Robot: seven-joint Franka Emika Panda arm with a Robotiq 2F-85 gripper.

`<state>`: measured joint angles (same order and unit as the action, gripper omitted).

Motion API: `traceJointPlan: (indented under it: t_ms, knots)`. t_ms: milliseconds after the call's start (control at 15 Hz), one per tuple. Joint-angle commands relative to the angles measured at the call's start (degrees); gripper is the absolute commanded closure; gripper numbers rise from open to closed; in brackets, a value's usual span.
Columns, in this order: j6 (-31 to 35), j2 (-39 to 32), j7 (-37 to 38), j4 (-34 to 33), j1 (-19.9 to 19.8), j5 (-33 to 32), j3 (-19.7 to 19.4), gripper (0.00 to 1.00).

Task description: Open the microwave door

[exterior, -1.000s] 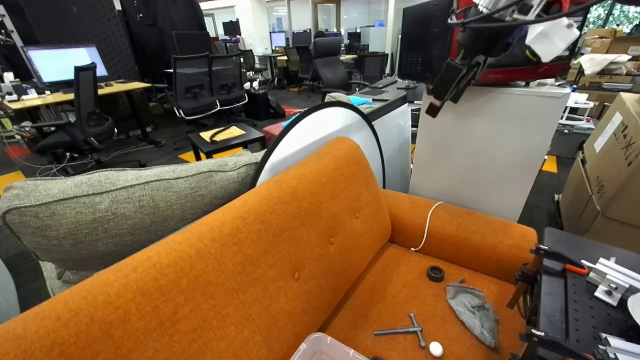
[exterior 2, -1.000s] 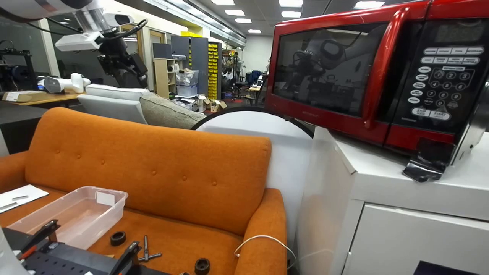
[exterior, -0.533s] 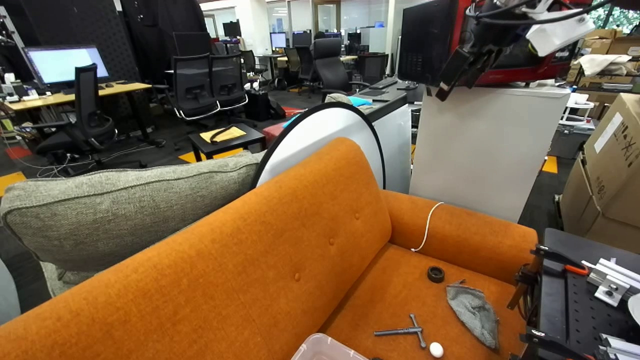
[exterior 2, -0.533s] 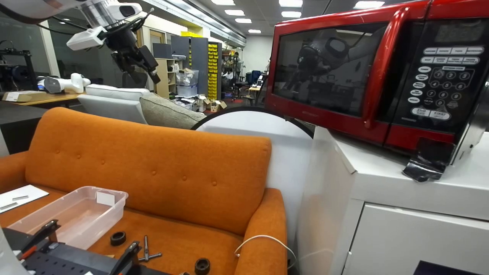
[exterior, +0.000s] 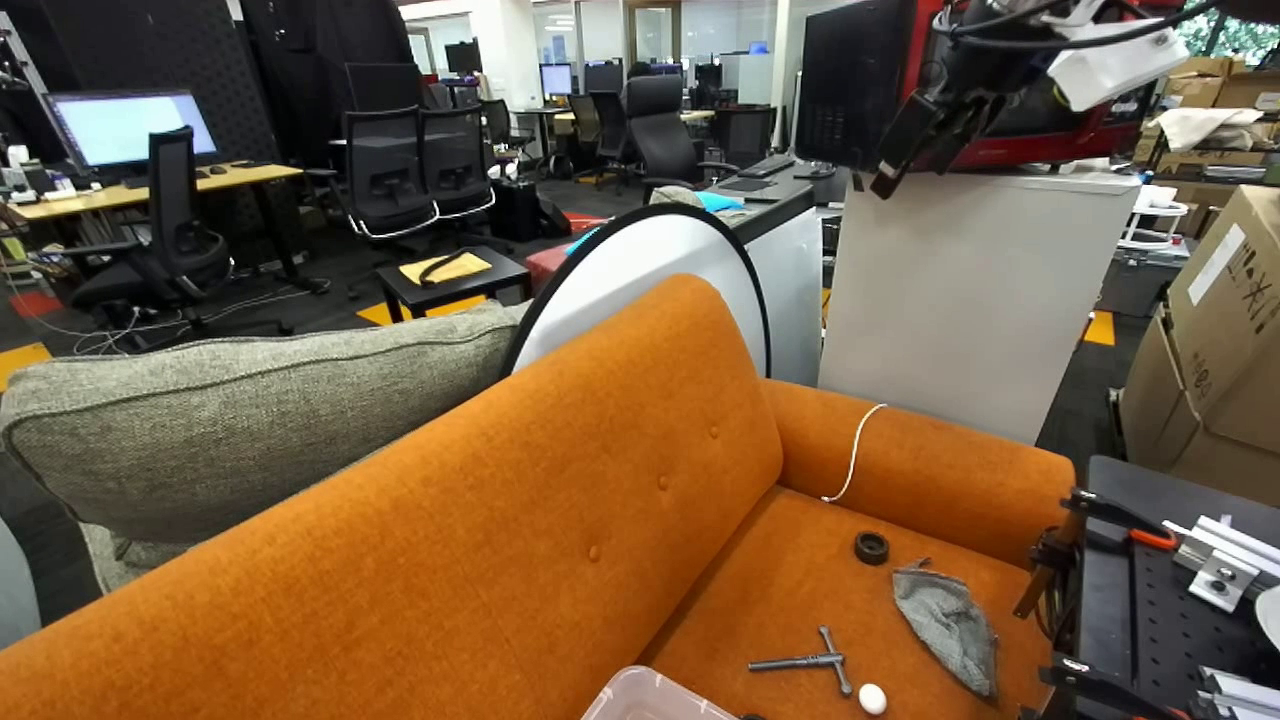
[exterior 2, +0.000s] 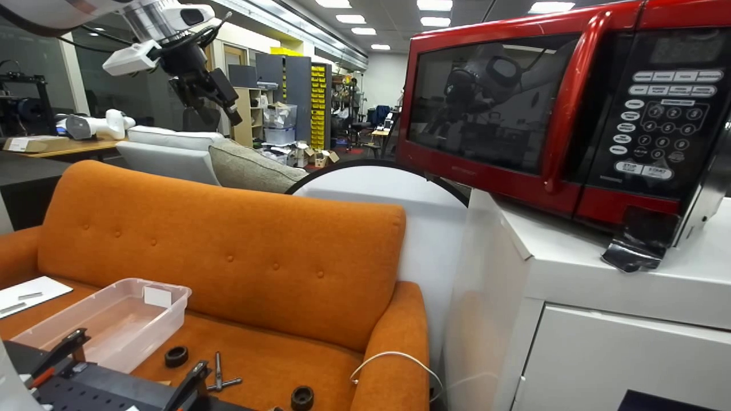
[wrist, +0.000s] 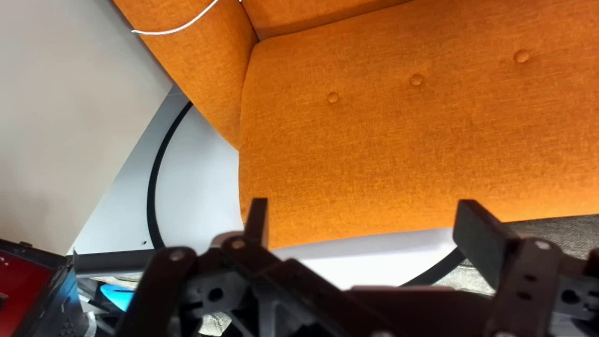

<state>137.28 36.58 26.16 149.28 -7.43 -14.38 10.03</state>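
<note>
The red microwave (exterior 2: 662,114) stands on the white cabinet. Its door (exterior 2: 485,108), red-framed with a dark glass window, is closed. A red vertical handle (exterior 2: 574,108) is on the door's side next to the black keypad. In an exterior view the microwave's dark side casing (exterior: 850,90) shows, and my arm and gripper (exterior: 912,178) hide part of its front. My gripper also shows in an exterior view (exterior 2: 221,116), above the sofa and well apart from the door. In the wrist view my gripper (wrist: 362,203) is open and empty, and a microwave corner (wrist: 28,295) shows at lower left.
The white cabinet (exterior 2: 617,359) stands beside the orange sofa (exterior 2: 240,245). A round white panel (exterior 2: 422,211) with a black rim stands behind the sofa. A clear plastic bin (exterior 2: 114,319) lies on the seat. Black clamps sit on a dark table edge (exterior: 1150,600).
Over the past second my gripper has moved a little right and tilted, as both exterior views show. In the last half second it has hardly moved. The microwave door is unchanged.
</note>
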Motion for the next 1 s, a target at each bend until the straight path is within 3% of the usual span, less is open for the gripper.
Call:
traceJointPlan:
  t_ms: [0, 533, 600, 933]
  knots:
    - [4.6, 0.1, 4.4, 0.2, -6.3, -3.6, 0.8, 0.00]
    - [8.0, 5.8, 16.3, 0.3, -27.1, -13.6, -0.6, 0.00]
    - [6.3, 5.0, 12.2, -0.3, -23.7, -11.4, -2.5, 0.00]
    - [6.2, 5.2, 12.6, -0.2, -23.7, -11.7, -2.4, 0.00]
